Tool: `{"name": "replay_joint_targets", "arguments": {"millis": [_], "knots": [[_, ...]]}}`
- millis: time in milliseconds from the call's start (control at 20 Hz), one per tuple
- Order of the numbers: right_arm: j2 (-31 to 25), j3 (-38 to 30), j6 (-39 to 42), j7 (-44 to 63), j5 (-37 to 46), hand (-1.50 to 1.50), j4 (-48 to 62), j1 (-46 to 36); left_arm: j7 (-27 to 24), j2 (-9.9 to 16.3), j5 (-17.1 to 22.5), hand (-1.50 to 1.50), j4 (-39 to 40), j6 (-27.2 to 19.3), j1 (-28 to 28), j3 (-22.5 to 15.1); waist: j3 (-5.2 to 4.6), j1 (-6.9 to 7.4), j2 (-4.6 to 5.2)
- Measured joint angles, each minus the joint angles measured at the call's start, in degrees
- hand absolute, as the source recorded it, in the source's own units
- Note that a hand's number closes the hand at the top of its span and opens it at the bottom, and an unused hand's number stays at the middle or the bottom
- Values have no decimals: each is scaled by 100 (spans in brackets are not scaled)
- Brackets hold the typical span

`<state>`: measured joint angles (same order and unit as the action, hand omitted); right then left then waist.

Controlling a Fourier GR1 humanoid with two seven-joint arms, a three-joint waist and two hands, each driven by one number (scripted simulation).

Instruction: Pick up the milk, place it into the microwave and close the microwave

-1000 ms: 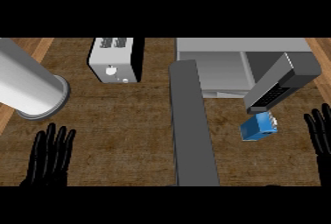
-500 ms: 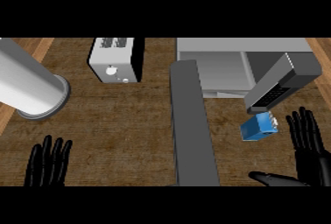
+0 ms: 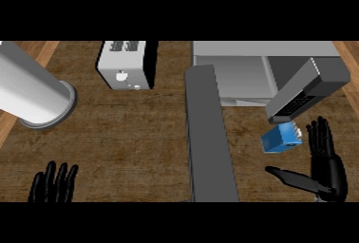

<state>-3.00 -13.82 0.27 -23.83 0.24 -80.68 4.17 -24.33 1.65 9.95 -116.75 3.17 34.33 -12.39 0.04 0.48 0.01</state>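
Microwave (image 3: pixel 242 71): top cut off by the view's edge; door (image 3: pixel 305 90) swung open, hiding part of the interior.
Milk (image 3: pixel 282 139): blue carton on the counter (image 3: pixel 133 137), just below the control panel.
Right hand (image 3: pixel 324 163): fingers straight, thumb spread wide, beside the milk, holding nothing.
Left hand (image 3: pixel 52 184): open, lower left, partly cropped.

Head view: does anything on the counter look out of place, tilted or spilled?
Nothing looks spilled or damaged. The blue milk carton sits slightly turned on the counter, just below the microwave's control panel. The right hand is open beside it and the left hand is open at the lower left.
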Motion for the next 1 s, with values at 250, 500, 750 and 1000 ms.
{"name": "replay_joint_targets", "arguments": {"millis": [250,500,750,1000], "knots": [[-181,-226,-37,-653,33,-150,1121,-381,-222,82,134,-150,139,161,94,88,-2,2,0],[-344,-345,69,-1311,21,-150,1945,-533,-387,39,-28,-150,55,86,347,-134,-1,-2,-1],[-591,-526,150,-2031,12,-150,3070,-917,-384,124,87,-150,81,120,302,-54,-1,1,2],[-694,-536,99,-2397,29,-150,3769,-1321,-359,209,213,-150,24,156,339,29,0,2,2]]}}
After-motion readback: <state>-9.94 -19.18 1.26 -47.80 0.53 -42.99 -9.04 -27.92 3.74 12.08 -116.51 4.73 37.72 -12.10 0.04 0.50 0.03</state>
